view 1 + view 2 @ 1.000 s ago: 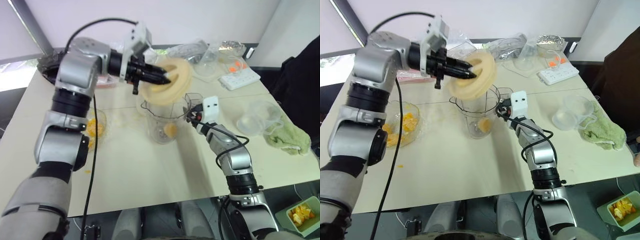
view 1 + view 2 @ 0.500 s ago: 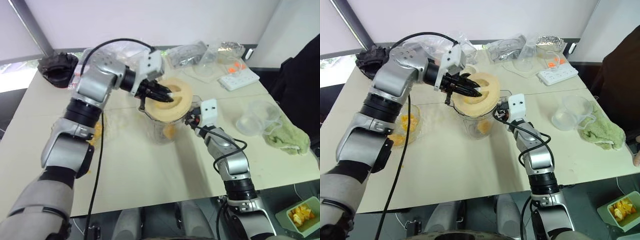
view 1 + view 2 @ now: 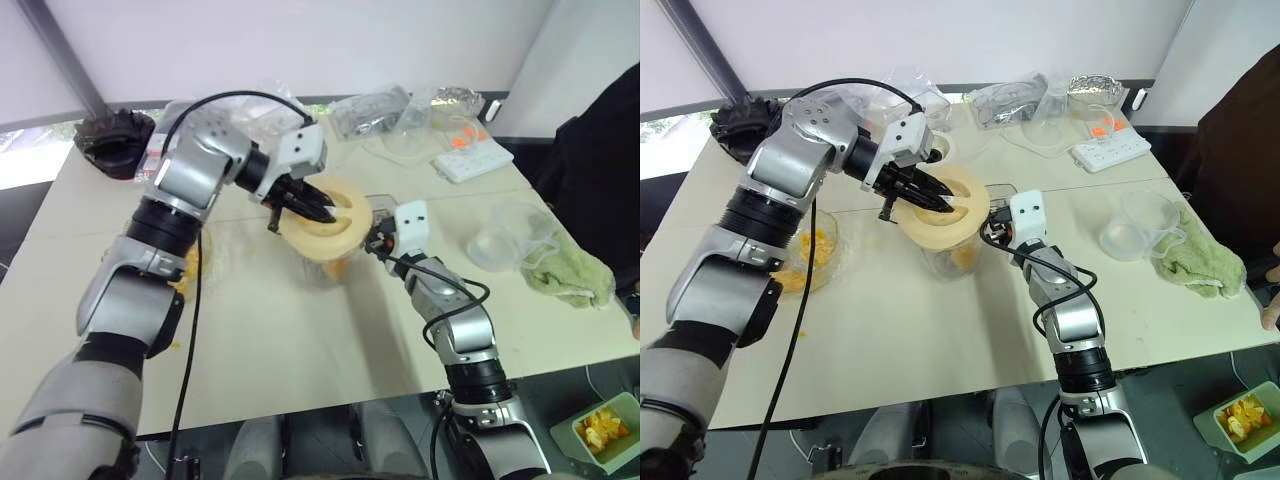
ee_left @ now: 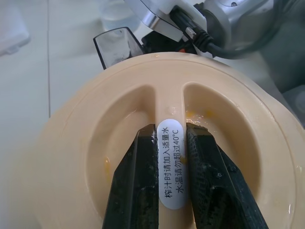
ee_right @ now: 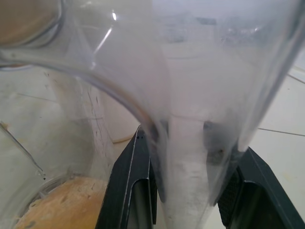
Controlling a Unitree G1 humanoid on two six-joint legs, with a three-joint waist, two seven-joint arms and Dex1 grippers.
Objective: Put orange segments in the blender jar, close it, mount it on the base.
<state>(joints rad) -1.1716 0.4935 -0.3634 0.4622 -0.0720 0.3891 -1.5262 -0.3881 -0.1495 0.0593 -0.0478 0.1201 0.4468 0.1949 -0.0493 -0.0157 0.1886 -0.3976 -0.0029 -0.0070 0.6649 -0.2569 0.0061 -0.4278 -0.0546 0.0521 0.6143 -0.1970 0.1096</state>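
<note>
Clear blender jar (image 3: 945, 258) upright, orange segments (image 3: 962, 255) inside.

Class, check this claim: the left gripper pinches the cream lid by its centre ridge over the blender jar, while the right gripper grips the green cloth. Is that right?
One part is wrong. The right gripper grips the blender jar by its handle, not the green cloth, which lies untouched further right; the right wrist view shows this. The left gripper does pinch the cream lid by its centre ridge.
</note>
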